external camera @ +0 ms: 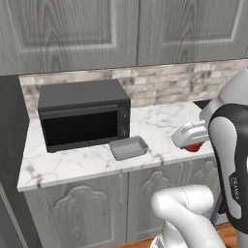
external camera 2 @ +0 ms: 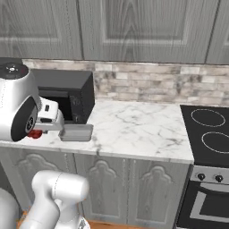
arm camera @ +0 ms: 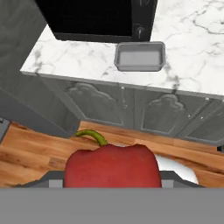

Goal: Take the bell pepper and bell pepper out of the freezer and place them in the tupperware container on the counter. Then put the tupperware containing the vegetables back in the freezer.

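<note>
While gripped, bell pepper (arm camera: 112, 165) fills gripper (arm camera: 112, 181).

White glossy rounded arm links (external camera: 186, 206) with dark grey-black joint sections. Black band on forearm (external camera: 231, 160) edged white, bearing small pale lettering. Round grey joint cap (external camera 2: 13, 70) with dark centre.

Glossy red bell pepper (arm camera: 112, 166), green-stemmed; empty grey tupperware container (arm camera: 140, 56) on counter (arm camera: 192, 48).

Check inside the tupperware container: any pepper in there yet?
The tupperware container is empty: its bare grey floor shows, with no pepper inside. A red bell pepper is held in the gripper, above the wood floor short of the counter.
</note>
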You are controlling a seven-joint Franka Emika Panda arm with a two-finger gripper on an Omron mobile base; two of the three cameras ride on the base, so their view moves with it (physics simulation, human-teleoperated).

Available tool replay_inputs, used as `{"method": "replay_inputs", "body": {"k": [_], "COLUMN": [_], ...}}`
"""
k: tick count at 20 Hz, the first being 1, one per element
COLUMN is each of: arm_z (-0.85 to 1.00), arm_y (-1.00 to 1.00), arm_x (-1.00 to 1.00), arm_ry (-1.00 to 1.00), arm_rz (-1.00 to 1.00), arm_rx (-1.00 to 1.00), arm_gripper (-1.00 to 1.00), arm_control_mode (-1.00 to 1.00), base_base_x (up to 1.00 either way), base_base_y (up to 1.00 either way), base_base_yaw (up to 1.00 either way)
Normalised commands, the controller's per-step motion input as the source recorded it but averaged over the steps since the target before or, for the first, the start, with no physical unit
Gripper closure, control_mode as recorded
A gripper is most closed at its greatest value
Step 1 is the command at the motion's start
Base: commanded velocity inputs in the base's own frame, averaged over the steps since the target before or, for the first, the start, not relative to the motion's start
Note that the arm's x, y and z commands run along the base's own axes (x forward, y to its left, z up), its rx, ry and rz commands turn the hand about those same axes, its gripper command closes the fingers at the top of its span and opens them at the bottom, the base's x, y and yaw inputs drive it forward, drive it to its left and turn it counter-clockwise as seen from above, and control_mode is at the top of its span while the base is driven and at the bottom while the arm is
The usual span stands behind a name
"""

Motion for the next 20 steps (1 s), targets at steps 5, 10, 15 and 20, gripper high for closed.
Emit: {"method": "replay_inputs", "body": {"k": [5, 10, 15, 20], "arm_z": [-0.16, -0.74, -0.62, -0.37], "arm_y": [-0.02, 0.11, 0.32, 0.49], "arm_x": [0.09, 0.30, 0.64, 0.90], "arm_ry": [0.00, 0.00, 0.00, 0.01], "arm_rz": [0.00, 0.00, 0.00, 0.00], "arm_rx": [0.00, 0.00, 0.00, 0.00], "arm_gripper": [1.00, 1.00, 1.00, 1.00], "arm_control_mode": [-1.00, -1.00, -1.00, -1.00], "base_base_x": [0.34, 0.00, 0.00, 0.00], "base_base_y": [-0.26, 0.00, 0.00, 0.00], "base_base_yaw": [0.00, 0.00, 0.00, 0.00]}}
